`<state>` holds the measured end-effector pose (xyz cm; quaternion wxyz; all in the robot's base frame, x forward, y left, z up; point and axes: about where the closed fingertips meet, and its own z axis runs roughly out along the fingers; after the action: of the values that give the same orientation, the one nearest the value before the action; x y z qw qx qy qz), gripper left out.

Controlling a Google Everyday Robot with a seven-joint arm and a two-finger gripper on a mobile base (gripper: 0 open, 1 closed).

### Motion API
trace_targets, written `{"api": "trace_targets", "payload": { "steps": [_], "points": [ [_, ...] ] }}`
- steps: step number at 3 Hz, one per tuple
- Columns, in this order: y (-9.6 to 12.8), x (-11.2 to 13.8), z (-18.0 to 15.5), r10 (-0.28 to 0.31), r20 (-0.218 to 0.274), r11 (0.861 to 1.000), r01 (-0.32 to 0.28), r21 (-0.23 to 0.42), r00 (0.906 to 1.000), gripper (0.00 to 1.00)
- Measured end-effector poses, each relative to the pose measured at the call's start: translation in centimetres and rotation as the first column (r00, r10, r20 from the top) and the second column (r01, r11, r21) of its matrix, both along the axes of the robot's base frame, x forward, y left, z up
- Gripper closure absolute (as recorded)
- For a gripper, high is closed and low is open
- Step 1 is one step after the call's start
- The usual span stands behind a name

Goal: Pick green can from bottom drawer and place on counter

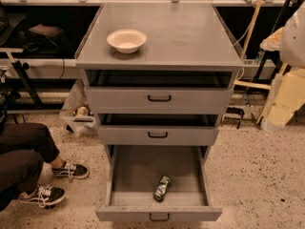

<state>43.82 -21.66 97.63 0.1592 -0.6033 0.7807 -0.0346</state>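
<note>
Lying on its side on the floor of the bottom drawer [138,171], the green can [162,188] is resting close to the drawer's front wall, roughly midway between the two tall sides and a touch right of centre. Its long axis is running mostly front to back but skewed. The far end is pointing toward the back of the drawer and leaning right, and the near end is pointing toward the front panel and leaning left. Green with pale and dark markings is showing along its side. I cannot tell which end is the top.

The bottom drawer is standing pulled far out, with its small black handle facing the camera at the lower edge. Above it, the middle drawer [157,135] and the top drawer [159,98] are each sitting only a little way open.

The counter [190,32] is carrying a cream bowl [127,40], which is sitting upright toward its front left part, well apart from the can below.

What is showing of the gripper [294,35] is a pale, smeared shape at the right edge of the view, level with the counter and off to its right side, well away from the can and the open drawer. Whether it is open or closed cannot be told.

At the left, a seated person's dark-trousered legs [21,151] and black sneakers [70,170] are resting on the speckled floor [252,166] beside the cabinet.
</note>
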Motion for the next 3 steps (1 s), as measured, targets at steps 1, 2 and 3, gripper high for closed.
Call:
{"api": "trace_targets", "payload": {
  "steps": [1, 2, 3],
  "points": [
    [0.0, 0.0, 0.0, 0.0, 0.0, 1.0, 0.0, 0.0, 1.0, 0.0],
    [0.3, 0.2, -0.7, 0.009, -0.011, 1.0, -0.009, -0.006, 0.9999, 0.0],
    [1.0, 0.4, -6.2, 0.056, -0.053, 0.998, -0.054, 0.032, 0.997, 0.0]
  ]
}}
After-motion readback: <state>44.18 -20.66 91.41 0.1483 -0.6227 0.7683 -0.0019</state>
